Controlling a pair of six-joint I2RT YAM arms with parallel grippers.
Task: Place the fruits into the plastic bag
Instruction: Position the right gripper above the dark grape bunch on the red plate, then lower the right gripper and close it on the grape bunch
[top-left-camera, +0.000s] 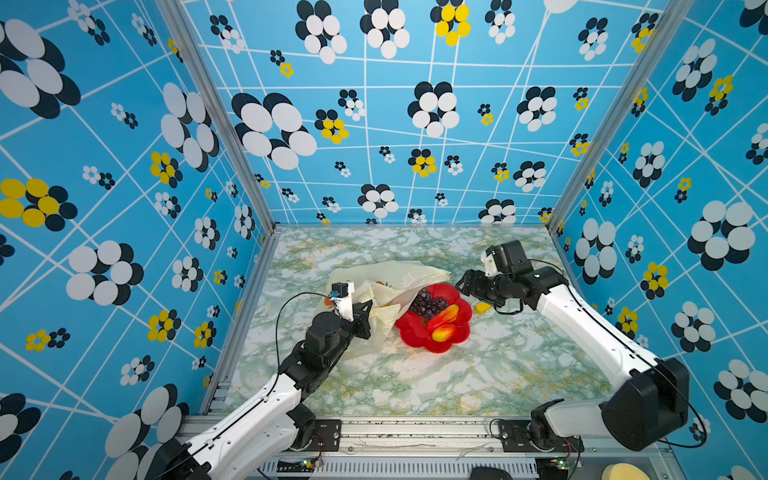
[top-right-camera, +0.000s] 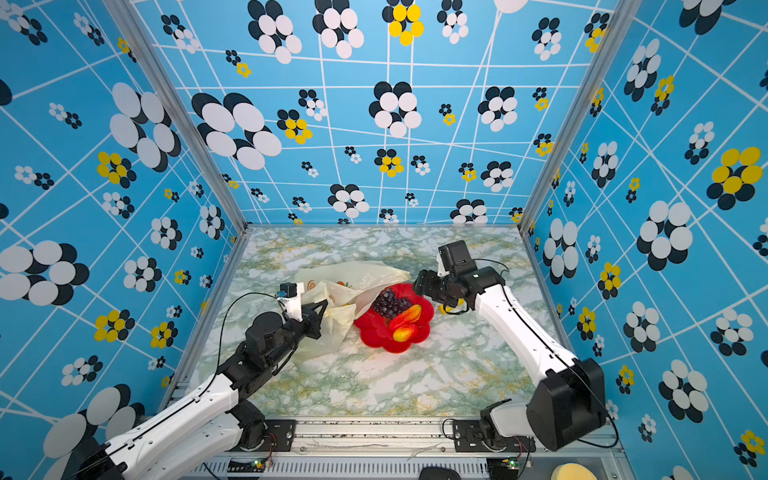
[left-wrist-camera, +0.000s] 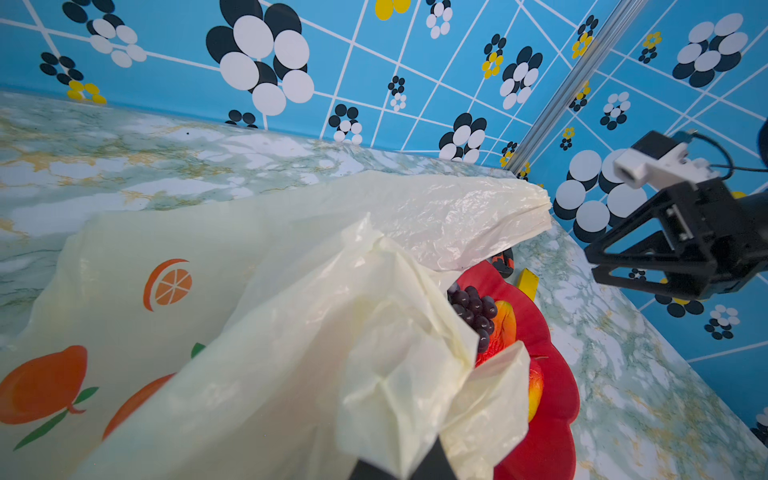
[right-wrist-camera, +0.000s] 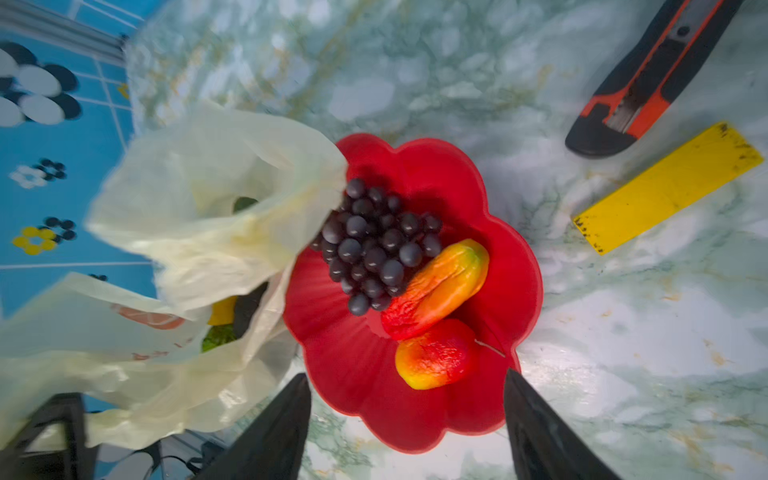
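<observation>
Your left arm reaches in from the near-left corner toward 1 o'clock with its wrist lifted. Your left gripper (top-left-camera: 368, 312) is clamped on a bunched fold of the plastic bag (top-left-camera: 399, 277), holding that edge up off the table (top-left-camera: 415, 382). The left wrist view shows the crumpled film pinched between the black fingers (left-wrist-camera: 436, 467).

Your right arm comes in from the near-right corner toward 10 o'clock. It points the right gripper (top-left-camera: 462, 285) toward 9 o'clock, above the 2 o'clock rim of the red plate (top-left-camera: 409, 329). Its jaws stand apart with nothing between them.

The bag is translucent cream-yellow and crinkled, with orange fruit prints on its flat side. It lies at 9 to 11 o'clock of the plate, with its long axis running from 7 to 1 o'clock and its mouth facing the plate. One lifted flap drapes over the plate's rim and touches the grape bunch (right-wrist-camera: 374, 245). Through the mouth you can see a green piece (right-wrist-camera: 218, 336) and a yellow piece (right-wrist-camera: 222, 309) inside.

On the plate, the dark glossy grapes sit at 11 o'clock. The long red-orange fruit (right-wrist-camera: 436, 286) lies just beside them, its long axis running from 8 to 2 o'clock with the yellow tip at 2. The round red-yellow fruit (right-wrist-camera: 434, 359) sits at 5 o'clock, just beside the long one.
</observation>
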